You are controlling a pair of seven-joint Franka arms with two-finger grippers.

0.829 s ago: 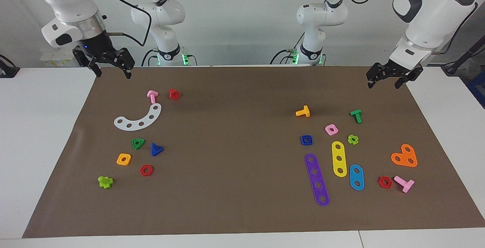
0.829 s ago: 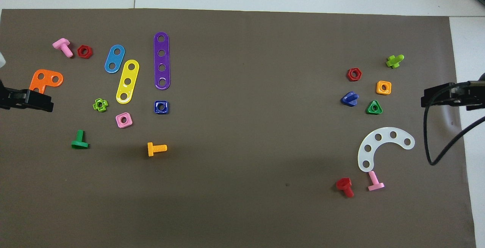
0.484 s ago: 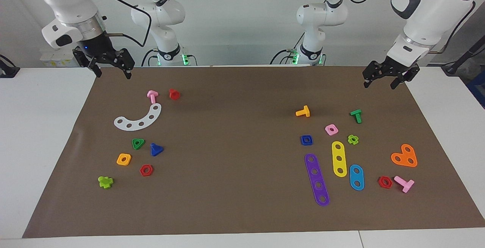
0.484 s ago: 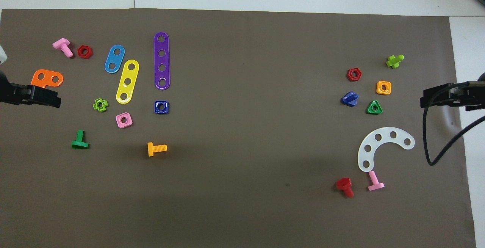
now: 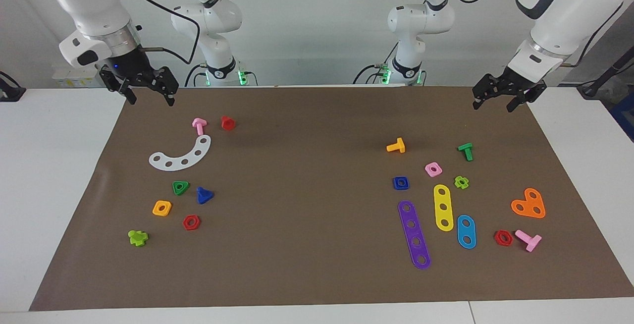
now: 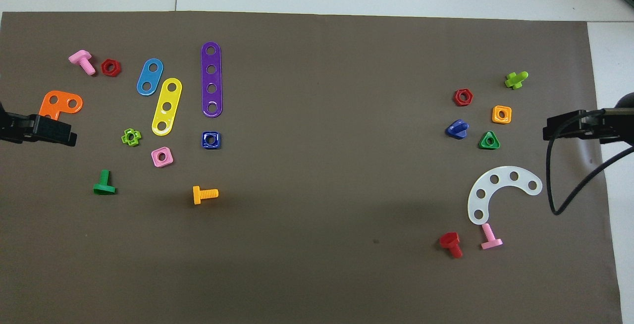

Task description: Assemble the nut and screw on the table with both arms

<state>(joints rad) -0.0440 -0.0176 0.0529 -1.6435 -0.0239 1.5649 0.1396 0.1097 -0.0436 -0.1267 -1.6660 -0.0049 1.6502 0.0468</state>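
Note:
The nut [image 5: 400, 183] [image 6: 210, 139], a dark-blue square with a round hole, lies flat on the brown mat of the table [image 5: 307, 264] toward the left arm's end. The screw [image 5: 203, 195] [image 6: 456, 129], dark blue with a triangular head, lies toward the right arm's end beside a green triangular nut [image 5: 181, 187]. My left gripper [image 5: 492, 107] [image 6: 54, 133] hangs open and empty over the mat's edge at its own end. My right gripper [image 5: 150, 100] [image 6: 559, 128] hangs open and empty over the mat's edge at its end.
Near the nut lie a pink square nut [image 5: 433, 169], an orange screw [image 5: 396, 146], and purple [image 5: 414, 235], yellow [image 5: 444, 207] and blue [image 5: 466, 231] strips. Near the screw lie an orange-yellow nut [image 5: 162, 208], a red hex nut [image 5: 191, 222] and a white curved strip [image 5: 181, 155].
Both grippers have hardly moved. Both stay open. No piece on the mat has moved.

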